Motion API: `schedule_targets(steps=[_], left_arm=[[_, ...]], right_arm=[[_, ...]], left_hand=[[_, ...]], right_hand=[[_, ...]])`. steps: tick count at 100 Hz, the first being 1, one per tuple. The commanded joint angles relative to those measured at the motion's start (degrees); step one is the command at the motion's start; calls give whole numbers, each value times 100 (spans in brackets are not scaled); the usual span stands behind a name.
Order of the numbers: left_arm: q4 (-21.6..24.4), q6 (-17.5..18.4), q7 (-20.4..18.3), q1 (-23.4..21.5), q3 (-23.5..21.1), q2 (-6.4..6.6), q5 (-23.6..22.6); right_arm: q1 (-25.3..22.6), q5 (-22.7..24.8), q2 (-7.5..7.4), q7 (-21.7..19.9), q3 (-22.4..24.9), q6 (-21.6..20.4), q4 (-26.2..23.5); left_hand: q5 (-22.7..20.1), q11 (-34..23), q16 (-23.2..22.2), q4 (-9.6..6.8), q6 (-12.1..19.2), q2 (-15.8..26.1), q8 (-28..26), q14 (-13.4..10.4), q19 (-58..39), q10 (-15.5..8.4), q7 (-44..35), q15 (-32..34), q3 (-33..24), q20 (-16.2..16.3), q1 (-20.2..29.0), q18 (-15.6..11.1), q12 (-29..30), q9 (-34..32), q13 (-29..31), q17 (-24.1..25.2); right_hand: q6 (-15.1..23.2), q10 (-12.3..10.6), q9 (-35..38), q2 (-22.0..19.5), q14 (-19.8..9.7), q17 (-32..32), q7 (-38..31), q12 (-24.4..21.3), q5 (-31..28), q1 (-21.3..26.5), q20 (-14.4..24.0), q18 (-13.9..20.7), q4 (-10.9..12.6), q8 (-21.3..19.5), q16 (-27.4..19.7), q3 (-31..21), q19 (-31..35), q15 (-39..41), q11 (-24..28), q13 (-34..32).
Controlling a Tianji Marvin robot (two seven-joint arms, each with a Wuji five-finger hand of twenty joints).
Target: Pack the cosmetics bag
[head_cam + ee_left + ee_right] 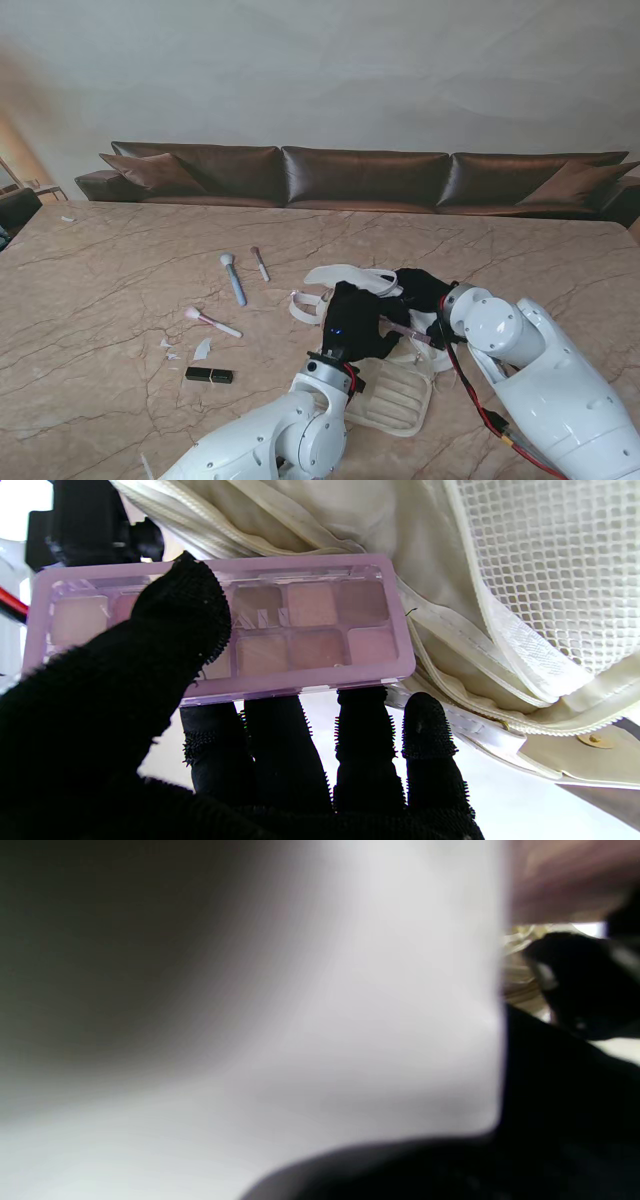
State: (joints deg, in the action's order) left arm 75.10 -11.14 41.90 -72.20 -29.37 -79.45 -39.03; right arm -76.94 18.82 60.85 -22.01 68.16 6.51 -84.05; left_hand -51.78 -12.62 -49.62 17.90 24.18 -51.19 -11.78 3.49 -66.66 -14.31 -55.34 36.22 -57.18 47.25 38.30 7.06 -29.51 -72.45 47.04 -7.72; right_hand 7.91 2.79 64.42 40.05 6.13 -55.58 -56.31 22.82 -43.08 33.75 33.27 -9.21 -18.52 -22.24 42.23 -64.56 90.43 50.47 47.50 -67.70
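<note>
The cream quilted cosmetics bag (pixel 400 400) lies open near me at the table's middle, its flap (pixel 350 276) flat on the near side. My left hand (pixel 355 325), in a black glove, is shut on a lilac eyeshadow palette (pixel 310 625), thumb (pixel 180 610) on its lid and fingers under it. The palette sits at the bag's mouth beside the mesh pocket (pixel 540 570). A pink sliver of the palette (pixel 405 328) shows between the hands. My right hand (pixel 422 290) grips the bag's far edge. White bag cloth (pixel 350 1015) fills the blurred right wrist view.
To the left lie a blue-handled brush (pixel 233 278), a small thin brush (pixel 260 263), a pink brush (pixel 210 320), a black lipstick (pixel 209 375) and white scraps (pixel 200 348). A brown sofa (pixel 360 175) runs behind the table's far edge.
</note>
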Motion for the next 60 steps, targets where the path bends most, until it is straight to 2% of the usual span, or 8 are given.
schedule_targets(steps=[1, 26, 60], left_arm=[[-29, -28, -42, 51, -4, -20, -39], [-151, -154, -329, 250, 84, 140, -329], [-258, -453, -601, 386, 182, 291, -633]], right_arm=[[-52, -13, -14, -65, 10, -26, -83], [-87, -18, -38, -162, 82, -28, -155], [-68, -9, -43, -181, 77, -74, -144]], left_hand=[[-440, -67, -9, -6, 890, 90, -163, -184, -130, -481, -400, 17, -472, 103, -21, -165, -47, -234, -148, 148], [-465, -87, -33, -7, 882, 70, -197, -158, -72, -457, -393, 48, -518, 84, -15, -156, -46, -267, -199, 230], [-362, -75, -114, -51, 620, 276, -165, -11, 12, -186, -374, 131, -441, 43, 30, -71, -44, -248, -285, 345]], right_hand=[[505, 38, 250, -348, 110, -297, -490, 49, -475, 397, 21, 136, 120, -73, 148, -562, 614, 835, 246, -718], [510, 32, 248, -350, 100, -317, -485, 58, -474, 394, 19, 143, 125, -94, 143, -558, 651, 902, 258, -721], [523, 14, 234, -364, 95, -317, -474, 53, -468, 383, 8, 144, 122, -102, 114, -543, 662, 904, 246, -712]])
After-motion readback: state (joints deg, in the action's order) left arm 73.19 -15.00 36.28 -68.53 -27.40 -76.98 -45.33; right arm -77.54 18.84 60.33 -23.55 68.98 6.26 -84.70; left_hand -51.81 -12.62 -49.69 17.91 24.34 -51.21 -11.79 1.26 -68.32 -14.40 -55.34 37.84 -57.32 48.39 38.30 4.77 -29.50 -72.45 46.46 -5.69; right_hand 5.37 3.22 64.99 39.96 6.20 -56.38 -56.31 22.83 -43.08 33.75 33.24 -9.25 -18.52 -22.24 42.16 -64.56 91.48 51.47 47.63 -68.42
